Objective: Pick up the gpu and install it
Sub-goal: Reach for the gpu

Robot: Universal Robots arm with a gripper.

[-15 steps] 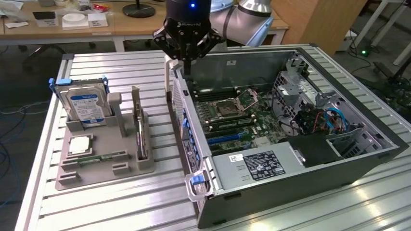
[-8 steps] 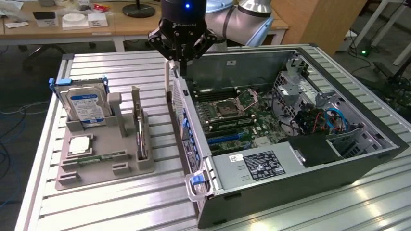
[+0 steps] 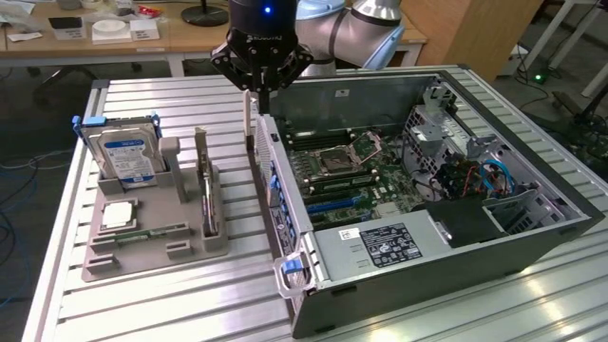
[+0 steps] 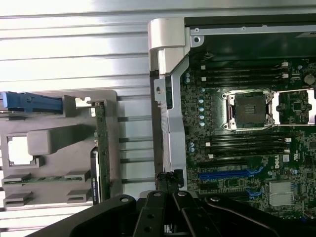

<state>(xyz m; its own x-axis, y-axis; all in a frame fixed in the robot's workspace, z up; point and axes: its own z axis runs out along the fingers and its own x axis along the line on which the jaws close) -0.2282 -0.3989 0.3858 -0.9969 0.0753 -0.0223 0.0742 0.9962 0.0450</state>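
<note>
Gripper (image 3: pixel 263 100) was clenched shut with nothing in it. It hung over the table (image 3: pixel 171 299), between the tray (image 3: pixel 185 249) and the open case (image 3: pixel 428 285), fingertips pointing down just beside the case's near wall. In the wrist view its black linkage (image 4: pixel 167 217) sat right over that wall's edge (image 4: pixel 168 44).

The gpu (image 3: pixel 203 182) had not been lifted. It stood upright on edge in its slot at the side of the tray nearest the case, apart from the gripper. From the wrist camera the gpu (image 4: pixel 101 138) showed edge-on as a thin green strip with a black section at one end, next to the tray's rim (image 4: pixel 114 148).

Other items in the tray:
- hard drive (image 3: pixel 125 153), blue label, standing upright at the far end with a blue bracket on top (image 4: pixel 29 101)
- cpu (image 3: pixel 119 214), lying flat
- memory stick (image 3: pixel 142 234), standing on its long edge near the cpu

The case lay on its side with the motherboard (image 3: pixel 352 174) exposed. The socket (image 3: pixel 347 158) was open, which the wrist view (image 4: pixel 249 108) also showed. A blue slot (image 3: pixel 328 205) ran along the board toward the psu (image 3: pixel 380 242), and no card was seated in it (image 4: pixel 227 174). Orange and blue cables (image 3: pixel 475 178) were bundled at the exterior view's right side of the case.
</note>
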